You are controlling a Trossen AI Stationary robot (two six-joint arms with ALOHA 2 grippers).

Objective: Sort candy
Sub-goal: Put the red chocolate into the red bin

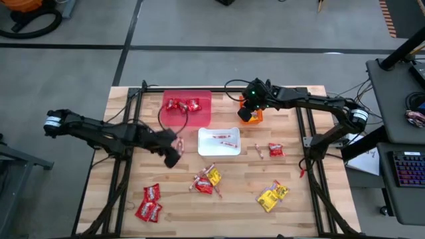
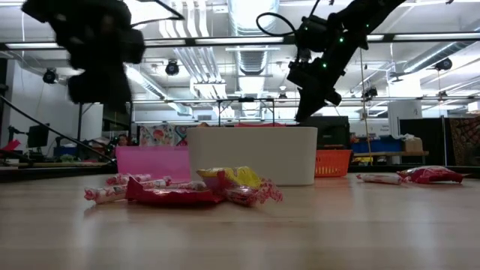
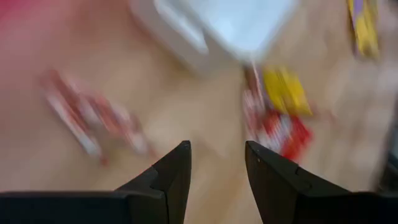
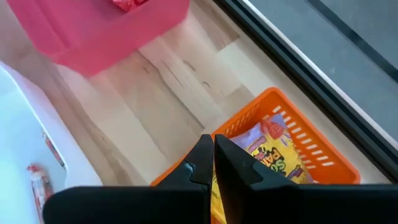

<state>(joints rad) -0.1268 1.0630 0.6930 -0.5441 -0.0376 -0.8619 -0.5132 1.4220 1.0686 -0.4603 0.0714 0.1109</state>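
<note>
The table (image 1: 119,199) still carries scattered candy (image 1: 207,180) in front of the white bin (image 1: 219,151). The left gripper (image 1: 174,154), fingers spread and empty, should descend squarely over one piece; the right gripper (image 1: 252,106), pressed together, hangs above the orange bin (image 4: 323,149).

Open wood between white bin (image 1: 219,142) and centre candy heap (image 1: 206,181); pink bin (image 1: 187,109) and orange basket (image 1: 251,114) crowding the far edge.
</note>
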